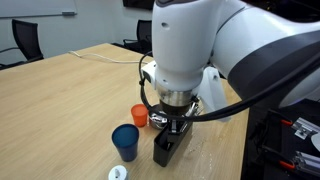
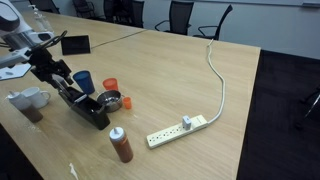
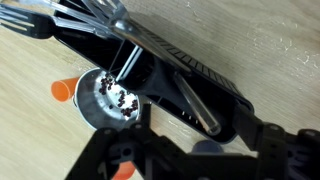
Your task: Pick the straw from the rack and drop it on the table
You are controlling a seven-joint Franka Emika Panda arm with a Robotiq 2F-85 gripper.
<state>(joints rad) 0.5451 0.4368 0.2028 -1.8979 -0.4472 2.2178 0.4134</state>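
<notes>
Gripper (image 1: 173,127) hovered just above the rack (image 1: 164,150), jaws apart, holding nothing. Wrist view: metal straw (image 3: 196,103) lay slanted inside the rack. Risks: fingers strike the rack wall; smooth tube slips out; nudged rack bumps the blue cup (image 1: 125,140) beside it.

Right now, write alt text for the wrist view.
A long black rack lies diagonally on the wood-grain table, seen from above. The robot's open hand frames the bottom edge, near a round metal cup and an orange cup.
</notes>
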